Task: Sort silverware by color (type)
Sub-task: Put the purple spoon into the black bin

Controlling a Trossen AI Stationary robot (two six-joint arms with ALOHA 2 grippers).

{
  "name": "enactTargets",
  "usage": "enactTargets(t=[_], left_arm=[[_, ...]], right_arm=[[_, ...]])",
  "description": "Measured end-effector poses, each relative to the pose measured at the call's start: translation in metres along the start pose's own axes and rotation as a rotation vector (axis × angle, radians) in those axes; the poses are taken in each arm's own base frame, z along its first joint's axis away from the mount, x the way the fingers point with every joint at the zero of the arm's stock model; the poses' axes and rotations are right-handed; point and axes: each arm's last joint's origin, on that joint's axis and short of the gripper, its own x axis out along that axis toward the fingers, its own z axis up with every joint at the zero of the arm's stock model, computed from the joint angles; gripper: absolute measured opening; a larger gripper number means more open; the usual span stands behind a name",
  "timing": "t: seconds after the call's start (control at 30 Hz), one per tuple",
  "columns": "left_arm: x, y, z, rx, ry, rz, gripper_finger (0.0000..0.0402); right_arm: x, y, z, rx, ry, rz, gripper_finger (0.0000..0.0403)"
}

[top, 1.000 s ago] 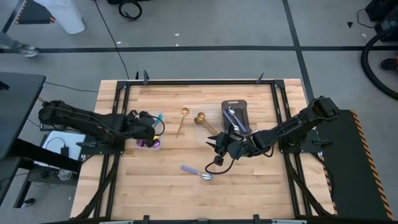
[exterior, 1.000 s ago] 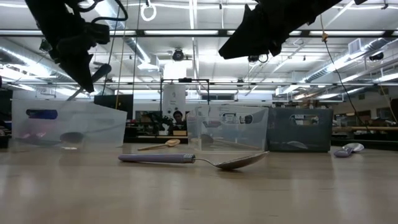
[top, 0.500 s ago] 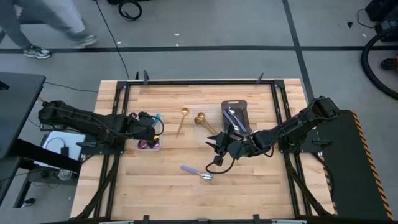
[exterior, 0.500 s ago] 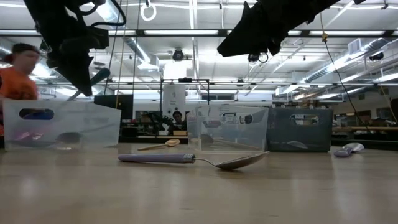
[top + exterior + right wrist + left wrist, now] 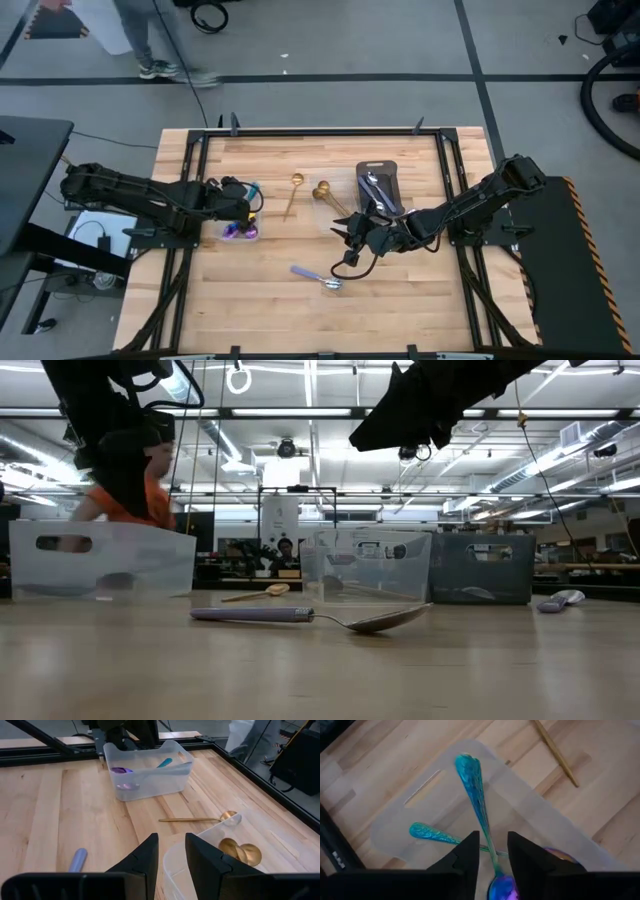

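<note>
Teal-handled, iridescent silverware is what has changed place: half a second ago the left pincer (image 5: 243, 203) held a teal-handled spoon (image 5: 479, 810) above the clear container (image 5: 240, 228) at the table's left edge, and now that spoon leans inside the container, its handle propped against the wall, its purple bowl down between the pincer's fingers (image 5: 465, 857). Those fingers stand spread a little to either side of the handle, not clamped on it, where they were pressed together before. A second teal-handled piece (image 5: 434, 834) lies flat on the container's floor. Behind the table a person (image 5: 130, 495) in orange has walked further along.

Everything else has stayed put. The left arm reaches in low from the left with its pincer directly over the container. The right arm stretches from the right toward the table (image 5: 400, 300) middle; its pincer (image 5: 350, 232) hangs partly spread and empty over another clear container (image 5: 210, 857) holding gold spoons (image 5: 239, 851). One gold spoon (image 5: 293, 193) lies on the bare wood, a purple-handled spoon (image 5: 315, 277) nearer the front, and silver pieces (image 5: 378, 190) rest on the dark tray (image 5: 380, 170).
</note>
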Motion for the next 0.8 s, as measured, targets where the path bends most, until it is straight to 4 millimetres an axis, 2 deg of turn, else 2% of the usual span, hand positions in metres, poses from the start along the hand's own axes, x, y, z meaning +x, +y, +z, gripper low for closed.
enactTargets(t=[0.27, 0.43, 0.8], left_arm=[[0.000, 0.000, -0.001, 0.016, 0.022, -0.016, 0.0129], [-0.001, -0.006, 0.001, 0.049, 0.006, -0.084, 0.0130], [-0.016, -0.039, 0.013, 0.268, -0.251, -0.342, 0.0131]], right_arm=[[0.000, 0.000, 0.000, 0.000, 0.000, 0.000, 0.0107], [0.000, 0.000, 0.000, 0.000, 0.000, 0.000, 0.0107], [0.000, 0.000, 0.000, 0.000, 0.001, 0.000, 0.0107]])
